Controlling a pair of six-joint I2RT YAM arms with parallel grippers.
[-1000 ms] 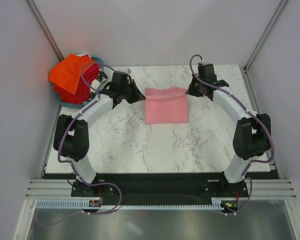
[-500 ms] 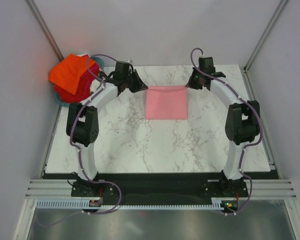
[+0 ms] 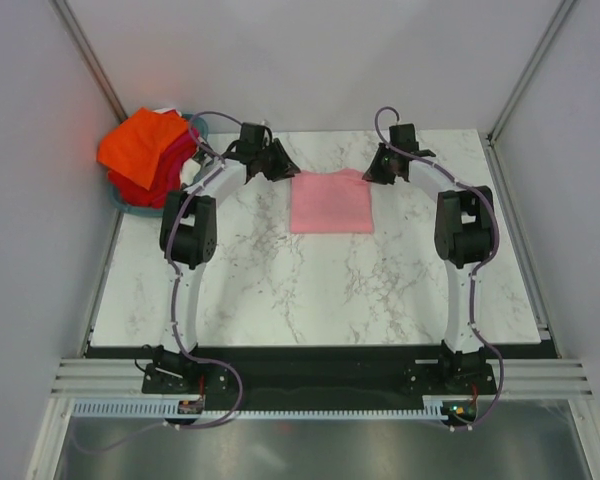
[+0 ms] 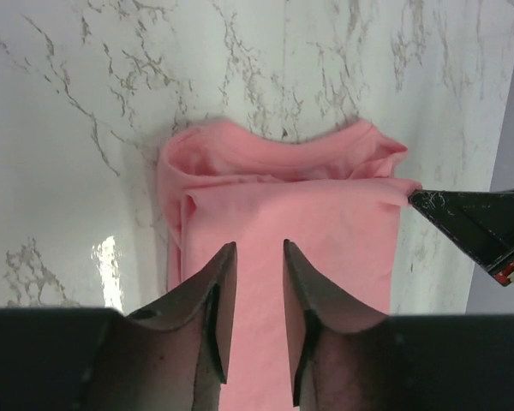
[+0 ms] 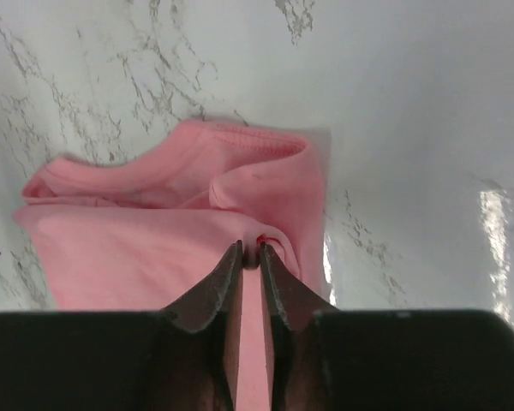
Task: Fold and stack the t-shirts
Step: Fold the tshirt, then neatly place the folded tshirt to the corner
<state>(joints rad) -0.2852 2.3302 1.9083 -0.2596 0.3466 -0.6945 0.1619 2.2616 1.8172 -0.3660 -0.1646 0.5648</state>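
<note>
The light pink t-shirt (image 3: 331, 202) lies folded in a near-square on the marble worktop (image 3: 280, 300), at the far middle between the two arms. Compared with a second ago it sits a little farther back, and its far edge, then bunched, now looks flatter from above. Both arms have stretched toward the far side, their elbows drawn in from the table's sides. The left end effector (image 4: 259, 245) hangs over the shirt's left edge with its fingers only narrowly parted, flat pink cloth showing through the gap and nothing gripped. The right end effector (image 5: 250, 248) is all but closed, just opening to let go of the pink cloth at the shirt's right edge near the collar. At the far left corner the orange t-shirt (image 3: 143, 138) tops red and magenta ones in the teal basket (image 3: 121, 201), unchanged.
</note>
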